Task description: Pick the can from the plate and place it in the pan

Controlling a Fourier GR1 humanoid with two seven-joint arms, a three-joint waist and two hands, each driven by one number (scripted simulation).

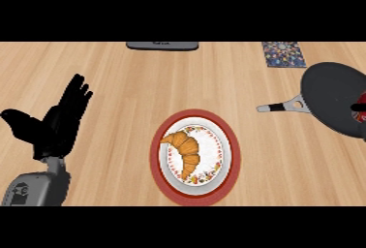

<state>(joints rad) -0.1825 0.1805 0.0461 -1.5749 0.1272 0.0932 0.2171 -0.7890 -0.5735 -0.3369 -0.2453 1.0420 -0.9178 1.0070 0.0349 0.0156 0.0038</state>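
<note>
The grey left forearm [36, 189] comes in at seven o'clock, and the left hand [57, 123] stands at nine o'clock of the plate with fingers straight and spread, holding nothing. The red-rimmed plate [230, 160] at centre holds only a croissant [187, 152]. At two o'clock of it lies the dark pan [332, 97], handle [282, 106] pointing towards nine o'clock. A red sliver, seemingly the can [361, 116], shows inside the pan, cut off by the right edge. A black tip above it may be the right hand [359, 104]; its grip cannot be told.
</note>
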